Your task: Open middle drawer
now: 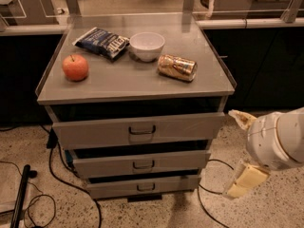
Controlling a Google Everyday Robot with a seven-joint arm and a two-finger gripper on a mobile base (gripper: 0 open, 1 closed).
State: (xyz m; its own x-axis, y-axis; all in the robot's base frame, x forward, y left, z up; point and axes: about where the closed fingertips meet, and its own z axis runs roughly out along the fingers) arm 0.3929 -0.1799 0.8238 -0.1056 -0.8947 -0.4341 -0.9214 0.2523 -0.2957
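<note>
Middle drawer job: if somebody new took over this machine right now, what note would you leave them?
Pincer: low on the right of the cabinet, level with the drawers, touching nothing.
Middle drawer: second of three, not pulled out; its handle is untouched.
Done: nothing on the drawer itself.
Left: bring the pincer across to the handle, grip it, and pull the drawer out.

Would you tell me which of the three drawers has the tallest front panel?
The top drawer: taller front than the middle drawer or the bottom drawer. The gripper hangs right of the cabinet, open.
</note>
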